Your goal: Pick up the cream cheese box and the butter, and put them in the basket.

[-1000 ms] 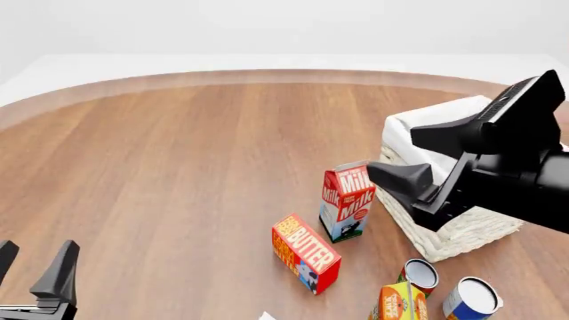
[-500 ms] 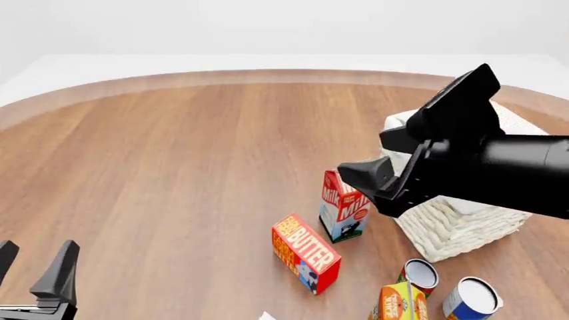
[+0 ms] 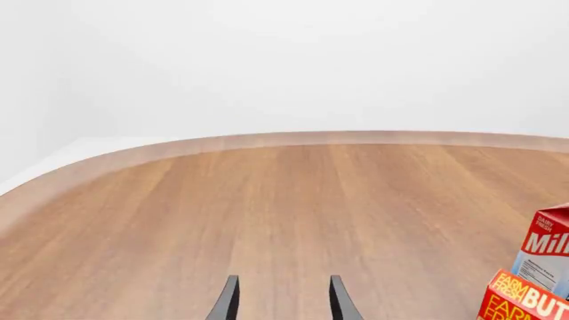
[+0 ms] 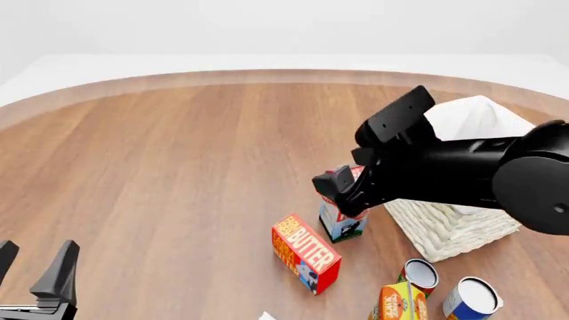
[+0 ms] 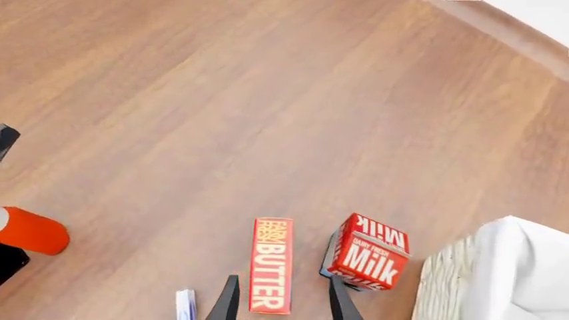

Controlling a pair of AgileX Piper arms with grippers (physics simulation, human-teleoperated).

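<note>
while my right jaws (image 4: 334,189) hang parted and empty over the butter, it lies at the milk carton's 7 o'clock, the basket (image 4: 454,227) at 3; my left jaws (image 4: 31,270) gape empty.

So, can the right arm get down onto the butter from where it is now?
Probably yes. The right gripper hangs open above the butter, whose top lies bare. The milk carton stands close beside it, apart by only a narrow gap, so one of the fingers could brush it.

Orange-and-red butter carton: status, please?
Orange-and-red butter carton lying on table, untouched. Right gripper open above it, red-and-white milk carton beside it. Left gripper open, idle.
</note>
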